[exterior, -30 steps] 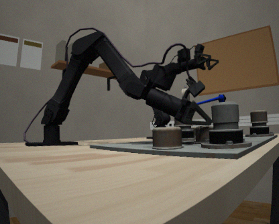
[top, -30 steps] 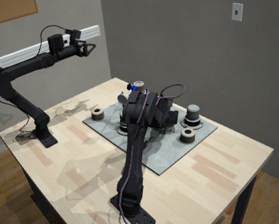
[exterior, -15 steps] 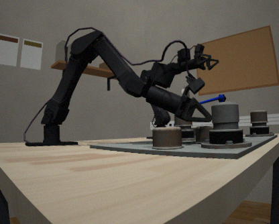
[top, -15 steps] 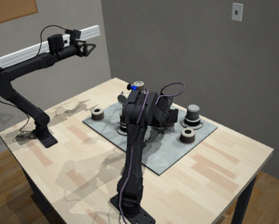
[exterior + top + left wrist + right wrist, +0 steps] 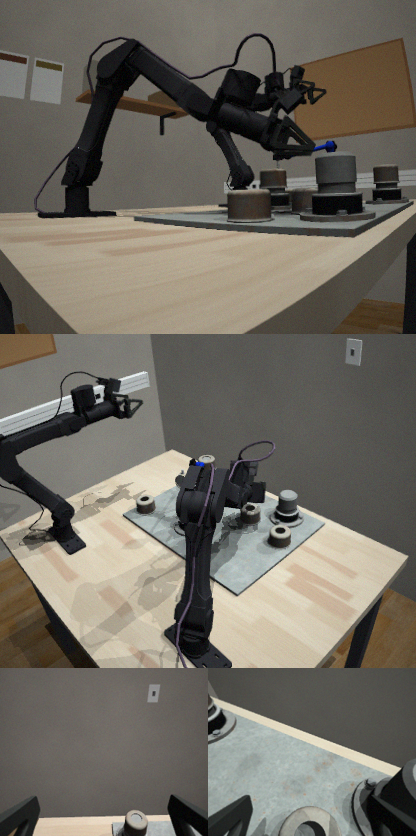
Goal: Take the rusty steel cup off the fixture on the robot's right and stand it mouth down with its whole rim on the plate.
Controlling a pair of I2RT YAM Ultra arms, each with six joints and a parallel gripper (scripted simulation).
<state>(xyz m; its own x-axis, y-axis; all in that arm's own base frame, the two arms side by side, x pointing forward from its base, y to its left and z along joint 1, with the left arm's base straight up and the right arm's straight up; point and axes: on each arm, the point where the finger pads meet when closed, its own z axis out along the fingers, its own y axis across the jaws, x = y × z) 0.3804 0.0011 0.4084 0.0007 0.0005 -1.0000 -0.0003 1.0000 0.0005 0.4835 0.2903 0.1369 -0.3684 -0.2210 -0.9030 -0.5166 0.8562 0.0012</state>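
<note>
A rusty cup point(image 5: 251, 516) point(image 5: 301, 201) point(image 5: 309, 813) stands upright on the grey-blue plate point(image 5: 235, 579) point(image 5: 175, 221) point(image 5: 283, 762), its holed end up. Its underside is hidden. My right gripper point(image 5: 258, 493) point(image 5: 311, 149) point(image 5: 310, 801) is open above it, clear of it, with nothing between the fingers. Beside the cup, the fixture on the right point(image 5: 286, 518) point(image 5: 337, 202) point(image 5: 358, 807) carries a grey cylinder point(image 5: 287, 500) point(image 5: 335, 167). My left gripper point(image 5: 138, 407) point(image 5: 321, 95) point(image 5: 103, 801) is open and empty, high off to the side.
Another rusty cup point(image 5: 279, 537) point(image 5: 249, 206) stands near the plate's front right. One more cup point(image 5: 145, 505) stands at its left corner. A cup point(image 5: 206, 460) point(image 5: 386, 174) point(image 5: 135, 822) sits on the far fixture. A blue-headed part point(image 5: 200, 464) point(image 5: 330, 146) sticks up behind the right arm.
</note>
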